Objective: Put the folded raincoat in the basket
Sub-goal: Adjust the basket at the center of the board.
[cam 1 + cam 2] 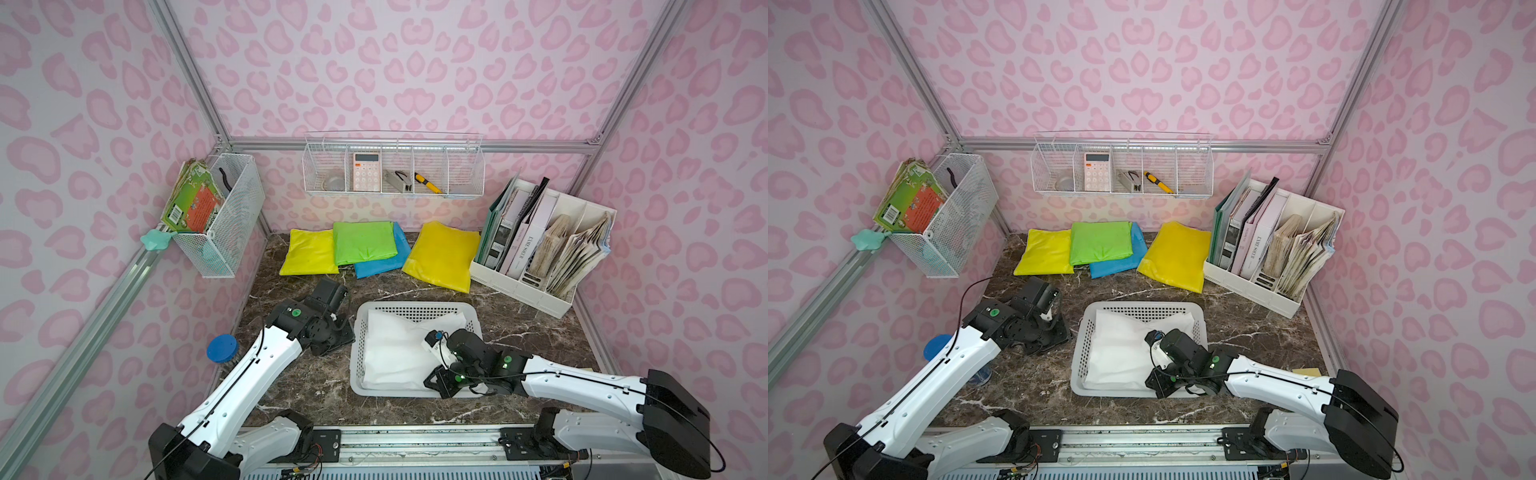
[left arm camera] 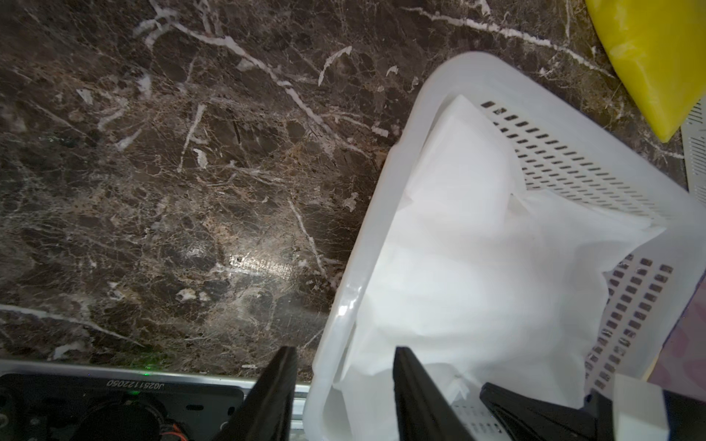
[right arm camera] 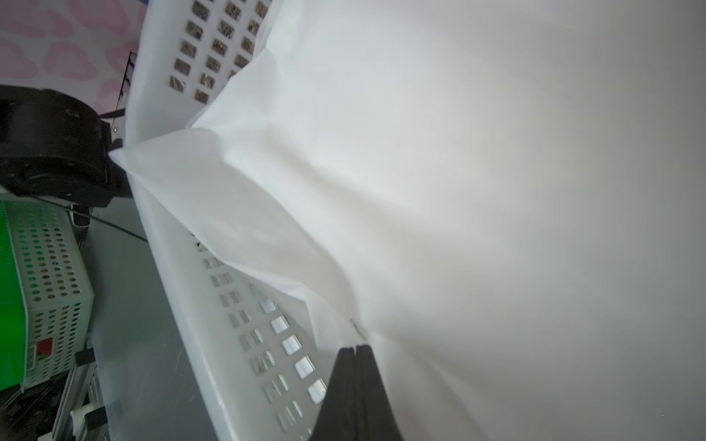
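Note:
The white folded raincoat (image 1: 395, 353) lies inside the low white perforated basket (image 1: 415, 306) at the middle of the marble table; both top views show it (image 1: 1121, 353). My left gripper (image 2: 345, 357) is open at the basket's left side. Its fingers straddle the rim (image 2: 344, 305), one over the table and one over the raincoat (image 2: 477, 275), holding nothing. My right gripper (image 3: 356, 348) is inside the basket by its near wall (image 3: 244, 328). It is shut on an edge of the raincoat (image 3: 420, 191), whose creases run to the fingertips.
Yellow (image 1: 307, 251), green (image 1: 363, 241), blue (image 1: 384, 259) and yellow (image 1: 444, 255) folded raincoats lie along the back. A white file organiser (image 1: 540, 266) stands back right. Wire baskets hang on the left wall (image 1: 226, 216) and back wall (image 1: 395, 166). A blue round object (image 1: 222, 348) sits left.

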